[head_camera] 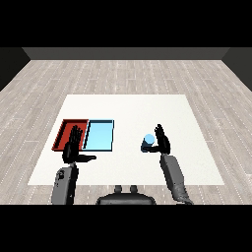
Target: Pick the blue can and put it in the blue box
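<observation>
Blue can (148,142) is sitting upright on the white table (133,106), right of centre, well apart from both trays. Right hand (162,142) is hovering just beside it, on the can's right side, palm facing the can. Fingers (159,130) are pointing up and slightly curved, rising above the can's top; thumb is reaching across the can's lower part to its left side. Can is lying in the gap between thumb and fingers, at palm level, but the fingers are not wrapping round it; contact with the thumb cannot be told. Hand is reading as spread, not clamped.

Grey right forearm (173,177) is coming in from the lower right, angled up toward the can.

Left hand (74,146) is hanging over the near edge of the red tray (63,129), fingers straight and pointing up, thumb sticking out to the right, holding nothing. Left forearm (65,184) is coming in from the lower left.

Light blue tray (100,134) is lying just right of the red tray, the two touching side by side. Blue tray is sitting between the left hand and the can, nearer to the left hand.
</observation>
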Controlling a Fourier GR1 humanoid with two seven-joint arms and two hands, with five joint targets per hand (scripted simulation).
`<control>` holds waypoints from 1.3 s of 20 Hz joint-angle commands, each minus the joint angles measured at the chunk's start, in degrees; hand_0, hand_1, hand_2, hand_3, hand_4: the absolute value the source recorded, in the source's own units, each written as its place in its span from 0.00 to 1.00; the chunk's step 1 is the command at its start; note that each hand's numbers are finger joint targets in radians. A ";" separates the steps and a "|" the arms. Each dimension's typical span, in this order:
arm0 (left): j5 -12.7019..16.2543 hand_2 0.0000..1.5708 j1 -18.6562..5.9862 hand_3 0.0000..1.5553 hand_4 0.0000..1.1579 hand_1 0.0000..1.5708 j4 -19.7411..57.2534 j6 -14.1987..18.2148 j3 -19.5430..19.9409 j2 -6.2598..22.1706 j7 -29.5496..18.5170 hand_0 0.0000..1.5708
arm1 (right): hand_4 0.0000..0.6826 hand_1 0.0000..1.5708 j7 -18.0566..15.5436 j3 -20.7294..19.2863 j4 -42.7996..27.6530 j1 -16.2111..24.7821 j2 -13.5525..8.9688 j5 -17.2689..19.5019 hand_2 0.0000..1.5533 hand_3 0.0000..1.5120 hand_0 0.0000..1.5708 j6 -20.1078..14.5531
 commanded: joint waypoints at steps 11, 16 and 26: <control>-0.84 0.00 -4.49 0.00 0.00 0.00 2.86 1.23 0.39 0.28 1.39 0.00 | 0.00 0.00 -1.66 5.46 8.00 -5.19 1.15 -6.31 0.00 0.00 0.00 -5.96; 0.09 0.00 2.43 0.00 0.00 0.00 0.38 -1.36 0.79 0.60 -2.87 0.00 | 0.00 0.00 -3.16 6.34 9.19 -5.25 1.15 -7.25 0.10 0.15 0.00 -11.03; -0.35 0.00 -2.21 0.00 0.00 0.00 2.74 -0.61 0.29 0.31 -1.35 0.00 | 0.87 0.98 -0.81 8.80 8.01 -7.32 1.14 -2.44 0.96 0.96 0.98 -17.42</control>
